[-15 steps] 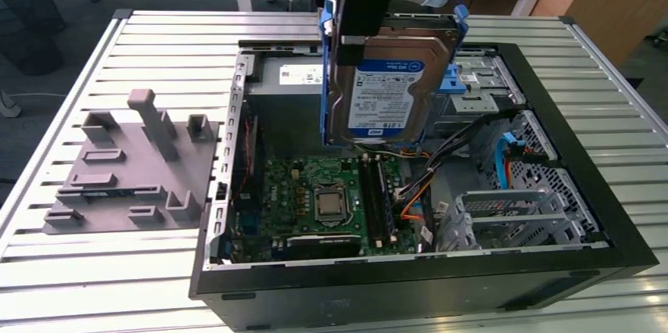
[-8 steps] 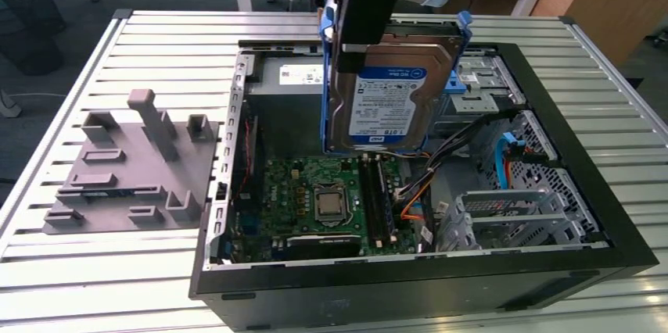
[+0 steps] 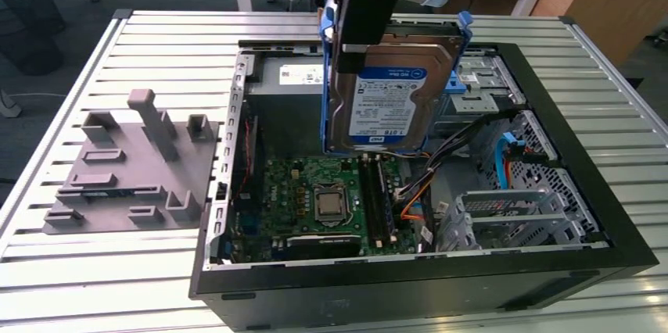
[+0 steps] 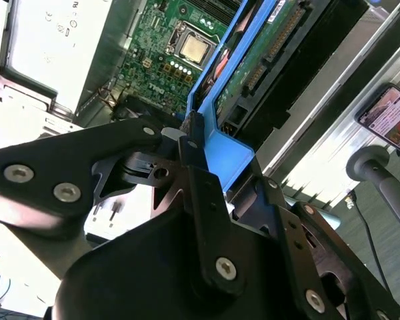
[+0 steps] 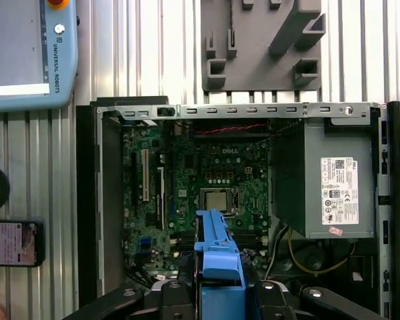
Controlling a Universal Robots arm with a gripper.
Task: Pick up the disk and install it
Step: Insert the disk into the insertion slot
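Note:
The disk (image 3: 386,102) hangs upright above the open computer case (image 3: 618,220), its blue-and-white label facing the exterior view and blue carrier rails along its edges. My gripper (image 3: 362,6) is shut on its top edge. In the second wrist view the black fingers (image 4: 195,155) clamp the blue rail (image 4: 228,157), with the drive's circuit side (image 4: 253,63) beyond. In the first wrist view the blue carrier (image 5: 217,243) sticks out from my gripper (image 5: 218,288) over the motherboard (image 5: 207,187).
Inside the case lie a green motherboard (image 3: 324,200), a grey power supply (image 5: 320,180) with a white sticker, and a metal drive cage (image 3: 522,209). A grey fixture plate (image 3: 136,169) sits on the slatted table. A teach pendant (image 5: 27,53) and a phone (image 5: 13,243) lie beside the case.

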